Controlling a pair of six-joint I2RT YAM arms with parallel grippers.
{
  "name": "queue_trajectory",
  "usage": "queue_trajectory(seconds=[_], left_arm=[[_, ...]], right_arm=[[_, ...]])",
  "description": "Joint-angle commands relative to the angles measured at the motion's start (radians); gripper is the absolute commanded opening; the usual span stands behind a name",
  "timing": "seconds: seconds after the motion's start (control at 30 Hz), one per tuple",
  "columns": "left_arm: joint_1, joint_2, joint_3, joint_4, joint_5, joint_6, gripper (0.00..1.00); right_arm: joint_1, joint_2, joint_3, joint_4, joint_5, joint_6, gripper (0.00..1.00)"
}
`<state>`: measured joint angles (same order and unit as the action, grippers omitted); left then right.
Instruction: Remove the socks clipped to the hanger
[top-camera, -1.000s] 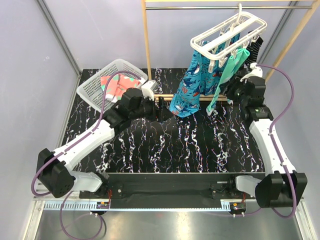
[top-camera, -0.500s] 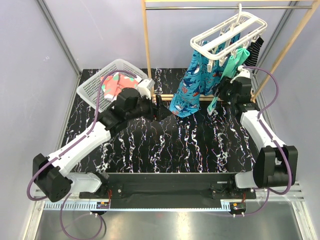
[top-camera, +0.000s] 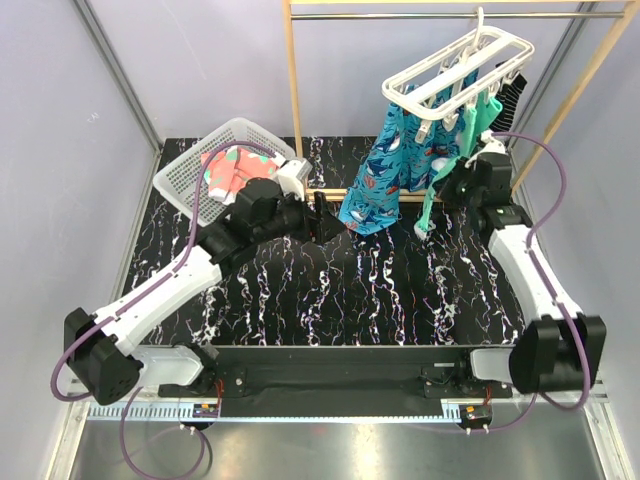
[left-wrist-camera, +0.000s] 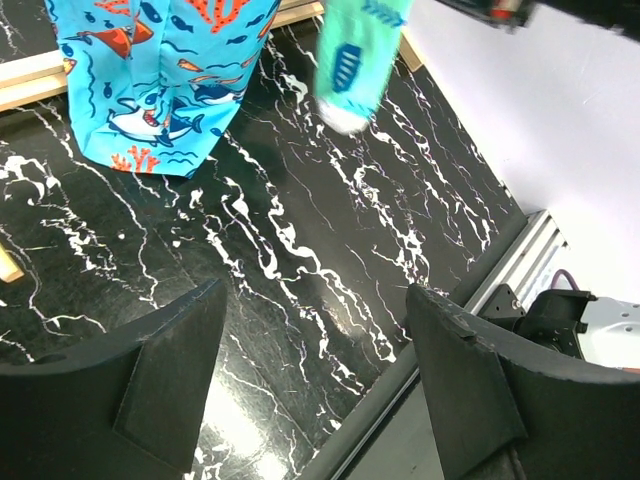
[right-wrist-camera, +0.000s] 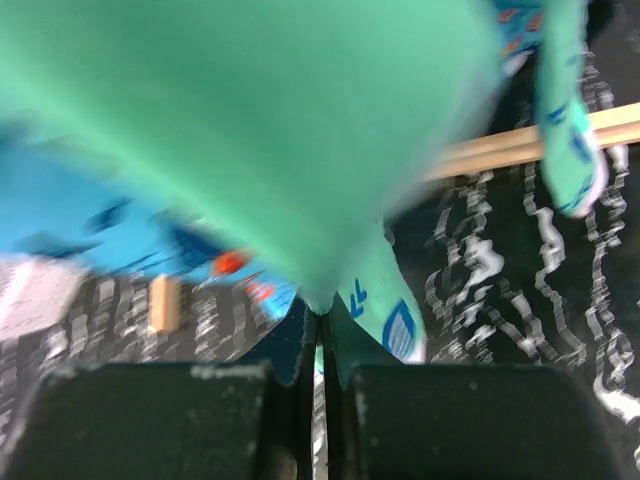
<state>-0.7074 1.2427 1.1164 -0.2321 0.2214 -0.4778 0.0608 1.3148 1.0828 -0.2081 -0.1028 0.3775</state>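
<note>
The white slatted hanger (top-camera: 455, 65) hangs by its hook from the rack's top bar at the back right. Teal-green socks (top-camera: 468, 128) dangle from its clips, and a black-and-white striped sock (top-camera: 510, 95) shows behind them. My right gripper (top-camera: 458, 183) is shut, pinching the teal-green sock (right-wrist-camera: 260, 130) at its fingertips (right-wrist-camera: 318, 330). A second teal sock (right-wrist-camera: 570, 150) hangs to its right. My left gripper (top-camera: 322, 215) hovers open and empty (left-wrist-camera: 315, 300) over the table, left of a hanging teal sock (left-wrist-camera: 350, 60).
A blue shark-print cloth (top-camera: 385, 165) hangs from the same hanger, left of the socks. A white mesh basket (top-camera: 185, 185) at the back left holds coral-pink patterned socks (top-camera: 228, 168). The wooden rack's post (top-camera: 292, 90) and low rail (top-camera: 330, 193) stand behind.
The right arm moved in under the hanger and its jaws closed on the teal-green sock. The left arm rose slightly, its jaws still open.
</note>
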Motion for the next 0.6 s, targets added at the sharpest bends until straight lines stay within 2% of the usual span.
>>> queue_trajectory(seconds=[0.0, 0.27, 0.57], left_arm=[[-0.035, -0.014, 0.028, 0.077, -0.03, 0.013, 0.78], [-0.138, 0.132, 0.124, 0.132, -0.05, 0.057, 0.81], [-0.228, 0.244, 0.261, 0.181, -0.111, 0.128, 0.85]], right_arm=[[0.007, -0.121, 0.057, -0.12, -0.107, 0.047, 0.0], [0.007, -0.255, 0.054, -0.175, -0.291, 0.146, 0.0], [0.008, -0.342, 0.022, -0.102, -0.422, 0.294, 0.0]])
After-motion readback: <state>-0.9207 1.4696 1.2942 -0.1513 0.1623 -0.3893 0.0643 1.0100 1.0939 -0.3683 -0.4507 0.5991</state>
